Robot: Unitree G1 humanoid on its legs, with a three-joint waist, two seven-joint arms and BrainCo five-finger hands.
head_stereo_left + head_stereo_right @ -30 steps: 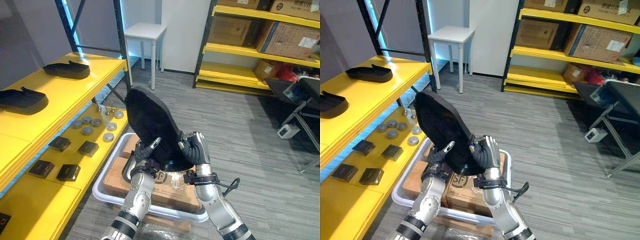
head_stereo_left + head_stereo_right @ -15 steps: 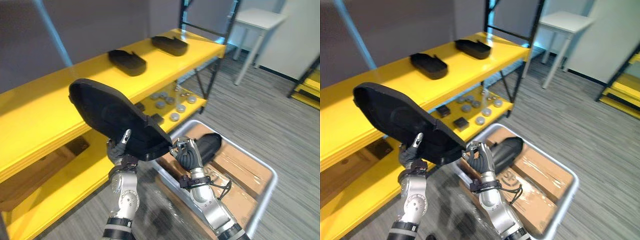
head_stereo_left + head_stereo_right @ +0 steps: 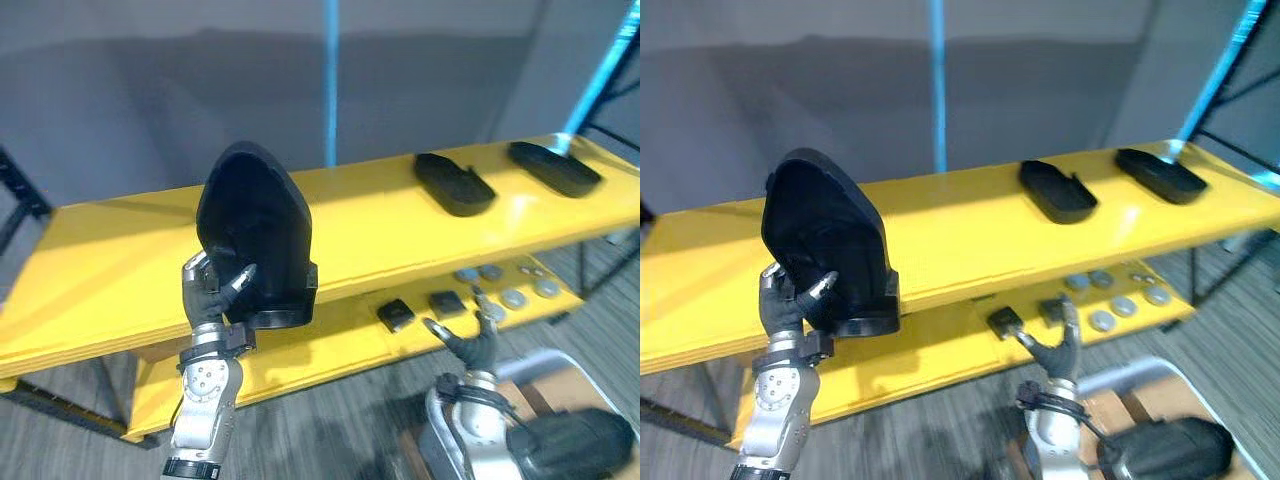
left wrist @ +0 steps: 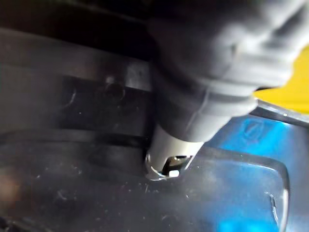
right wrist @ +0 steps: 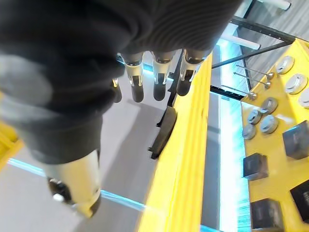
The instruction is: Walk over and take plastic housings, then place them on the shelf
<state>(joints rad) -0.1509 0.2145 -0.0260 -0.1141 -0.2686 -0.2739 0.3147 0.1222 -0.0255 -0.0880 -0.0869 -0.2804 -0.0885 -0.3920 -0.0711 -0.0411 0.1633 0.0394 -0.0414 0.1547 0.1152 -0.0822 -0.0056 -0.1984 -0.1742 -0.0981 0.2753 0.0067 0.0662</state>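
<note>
Left hand (image 3: 208, 298) and held plastic housing (image 3: 252, 225), seen from the head: the hand is raised in front of the yellow shelf (image 3: 120, 265), its fingers curled round the lower left edge of the housing and its thumb pressed against the hollow inner face, so the hand grips the housing; the housing stands nearly upright, rounded end uppermost and flat base lowest, its base level with the front edge of the upper board (image 3: 350, 215) and not resting on it. In the left wrist view the thumb (image 4: 176, 154) lies flat on the dark plastic surface.

Right hand (image 3: 470, 347): low and to the right, well apart from the held housing, in front of the lower board (image 3: 330, 345); fingers straight and spread, thumb out to the side, holding nothing; the right wrist view shows its fingers (image 5: 160, 77) extended in a row beside the shelf's edge.

Upper board: two further housings (image 3: 449, 183) and (image 3: 555, 168) lie flat toward the right end, near each other but apart, hollow sides up; the stretch of board behind the held housing is bare.

Lower board: four small black blocks (image 3: 396, 315), with a group of grey discs (image 3: 513, 297) just to their right.

Surroundings: a blue post (image 3: 330, 80) rises behind the shelf against a grey wall; the rim of a grey tray (image 3: 1150, 365) shows on the floor by the right arm.
</note>
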